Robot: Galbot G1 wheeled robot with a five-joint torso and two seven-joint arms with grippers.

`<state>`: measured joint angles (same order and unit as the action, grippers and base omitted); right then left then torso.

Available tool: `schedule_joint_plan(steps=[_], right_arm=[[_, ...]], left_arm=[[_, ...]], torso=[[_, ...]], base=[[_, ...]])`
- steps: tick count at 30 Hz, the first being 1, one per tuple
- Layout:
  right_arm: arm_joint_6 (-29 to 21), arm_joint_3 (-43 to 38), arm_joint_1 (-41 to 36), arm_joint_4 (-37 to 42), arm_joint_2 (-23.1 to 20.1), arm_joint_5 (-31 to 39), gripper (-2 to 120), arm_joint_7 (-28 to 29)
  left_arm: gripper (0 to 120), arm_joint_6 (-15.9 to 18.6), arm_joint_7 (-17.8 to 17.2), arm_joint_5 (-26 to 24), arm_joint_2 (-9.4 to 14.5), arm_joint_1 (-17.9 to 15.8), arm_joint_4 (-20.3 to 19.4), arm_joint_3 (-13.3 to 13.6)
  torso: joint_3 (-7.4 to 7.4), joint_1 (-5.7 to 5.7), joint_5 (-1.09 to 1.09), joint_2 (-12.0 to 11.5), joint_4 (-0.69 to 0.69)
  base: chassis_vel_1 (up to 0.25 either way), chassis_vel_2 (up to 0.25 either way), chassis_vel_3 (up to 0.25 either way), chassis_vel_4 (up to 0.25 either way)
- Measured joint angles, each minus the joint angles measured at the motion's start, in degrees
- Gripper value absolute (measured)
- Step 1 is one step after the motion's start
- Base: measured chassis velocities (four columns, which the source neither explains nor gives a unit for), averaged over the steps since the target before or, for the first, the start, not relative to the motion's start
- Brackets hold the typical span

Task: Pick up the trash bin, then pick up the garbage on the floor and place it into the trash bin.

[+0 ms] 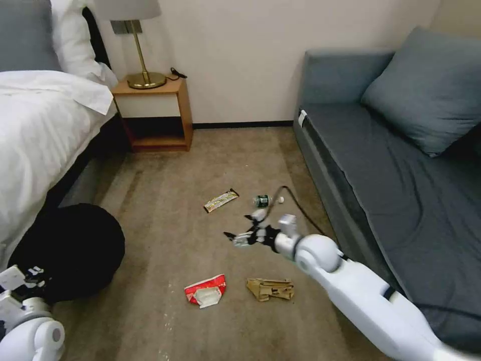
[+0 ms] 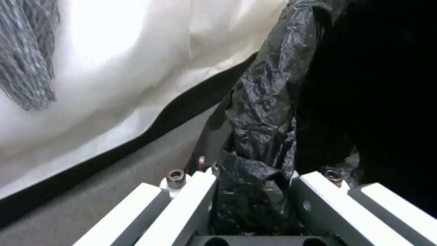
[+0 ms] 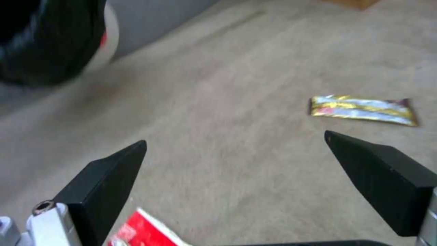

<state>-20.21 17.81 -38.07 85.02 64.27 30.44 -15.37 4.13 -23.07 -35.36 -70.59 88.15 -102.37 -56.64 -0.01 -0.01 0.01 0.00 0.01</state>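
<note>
beige carpet between bed (image 1: 40, 115) and sofa (image 1: 401, 165). left gripper (image 2: 252, 191) at seven o'clock clamps the bin (image 1: 70, 250) by its bag-lined rim; its inside is too dark to read. right gripper (image 1: 240, 233) hovers mid-floor, fingers spread wide, empty. snack wrapper (image 1: 221, 200) at twelve, bottle (image 1: 263, 200) at one, red wrapper (image 1: 205, 291) and brown paper (image 1: 270, 289) at six.

Glossy white rounded arm shells with black joint bands; the right tool (image 3: 236, 150) has black wedge fingers (image 3: 104, 184), the left tool (image 2: 252, 205) white bars with brass screws.
</note>
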Motion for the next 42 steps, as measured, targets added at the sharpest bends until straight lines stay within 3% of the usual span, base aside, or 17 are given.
schedule_joint_plan(steps=[3,12,20,24,35,42], right_arm=[[0.20,5.89,3.13,-6.58,2.79,-2.97,100,-1.66],[1.56,12.53,1.48,-13.87,7.96,-11.97,100,-3.94],[3.35,12.71,-1.51,-18.13,12.94,-16.01,100,-4.39],[5.98,11.40,-2.16,-24.65,17.47,-19.48,100,-4.39],[10.69,8.84,-1.65,-34.06,21.28,-25.88,100,-4.98],[12.42,7.20,-1.91,-36.50,21.43,-27.43,79,-6.66]], left_arm=[[3,-0.31,0.32,0.18,-0.01,0.64,-0.24,-0.55],[3,-1.05,0.81,0.79,-0.63,1.61,-0.27,-0.88],[3,-2.12,1.38,1.23,-1.03,2.07,-0.59,-0.40],[3,-2.13,1.41,1.36,-1.33,2.57,-0.84,-0.31],[3,-2.34,1.41,1.42,-1.53,3.22,-0.99,-0.29],[3,-2.36,1.41,1.40,-1.48,2.97,-0.71,0.20]], torso=[[0.00,0.00,0.00,0.00,0.00],[0.01,0.00,0.00,0.00,-0.01],[0.01,0.00,0.00,0.00,-0.01],[0.01,0.01,0.00,0.00,-0.01],[0.01,0.00,0.00,0.00,-0.01],[0.01,0.01,-0.01,0.00,-0.01]], base=[[0.000,0.000,0.000,0.000],[0.000,0.000,0.000,0.000],[0.000,0.000,0.000,0.000],[0.000,0.000,0.000,0.000],[0.000,0.000,0.000,0.000],[0.000,0.000,0.000,0.000]])
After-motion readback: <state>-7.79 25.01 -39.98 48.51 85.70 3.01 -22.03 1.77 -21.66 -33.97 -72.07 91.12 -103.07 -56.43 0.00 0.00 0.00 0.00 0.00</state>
